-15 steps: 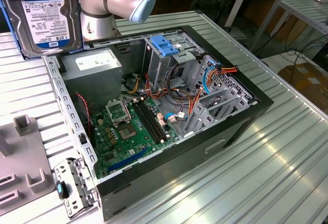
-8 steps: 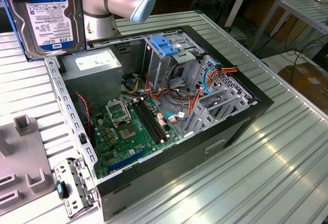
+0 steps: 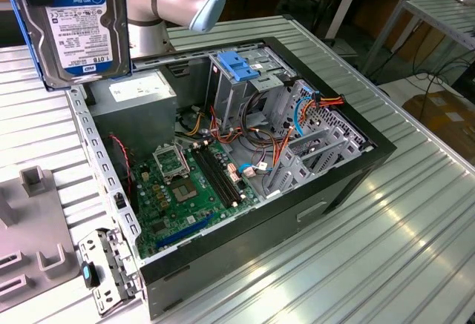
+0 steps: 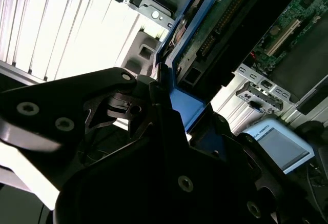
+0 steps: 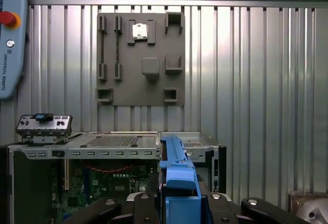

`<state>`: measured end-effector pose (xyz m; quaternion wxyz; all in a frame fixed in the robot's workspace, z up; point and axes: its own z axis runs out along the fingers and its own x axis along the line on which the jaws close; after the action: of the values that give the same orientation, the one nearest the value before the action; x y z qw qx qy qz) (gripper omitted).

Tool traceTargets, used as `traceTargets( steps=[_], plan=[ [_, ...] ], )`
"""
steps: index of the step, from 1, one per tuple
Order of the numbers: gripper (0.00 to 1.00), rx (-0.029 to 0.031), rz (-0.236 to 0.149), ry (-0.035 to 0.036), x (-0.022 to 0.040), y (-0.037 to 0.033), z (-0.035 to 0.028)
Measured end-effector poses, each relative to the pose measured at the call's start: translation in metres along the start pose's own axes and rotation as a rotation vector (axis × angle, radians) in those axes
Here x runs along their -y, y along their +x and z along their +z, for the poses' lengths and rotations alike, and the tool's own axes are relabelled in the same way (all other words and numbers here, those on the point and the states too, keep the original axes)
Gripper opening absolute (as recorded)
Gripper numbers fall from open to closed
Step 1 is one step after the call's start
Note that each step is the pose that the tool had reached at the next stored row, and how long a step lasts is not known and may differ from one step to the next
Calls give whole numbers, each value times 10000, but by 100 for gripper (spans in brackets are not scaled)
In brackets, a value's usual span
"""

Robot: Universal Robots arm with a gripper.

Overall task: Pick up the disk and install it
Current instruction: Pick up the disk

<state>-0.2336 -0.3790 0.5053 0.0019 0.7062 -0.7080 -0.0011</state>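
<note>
Presently the disk (image 3: 74,24) hangs clear of the table (image 3: 415,250) at the upper left of the exterior view. Its label faces the camera and its upper end is cut off by the frame edge. The open case (image 3: 349,183) lies lower, toward the exterior view's right, its upper-left corner nearly touching the disk in that view. In the first wrist view the gripper (image 5: 179,206) is clenched on the disk's blue rail (image 5: 177,170), with black fingers (image 5: 146,208) pressed to either side and partly cut by the frame edge. In the second wrist view the gripper's dark body hides much of the disk.
</note>
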Motion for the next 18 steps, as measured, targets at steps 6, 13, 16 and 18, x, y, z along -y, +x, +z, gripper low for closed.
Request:
traceTargets(
  steps=[6,13,16,18],
  plan=[
    [37,1,0,1,30,55,1],
    [37,0,0,0,169,65,0],
    [37,0,0,0,229,65,-1],
    [37,0,0,0,277,65,-1]
  ],
)
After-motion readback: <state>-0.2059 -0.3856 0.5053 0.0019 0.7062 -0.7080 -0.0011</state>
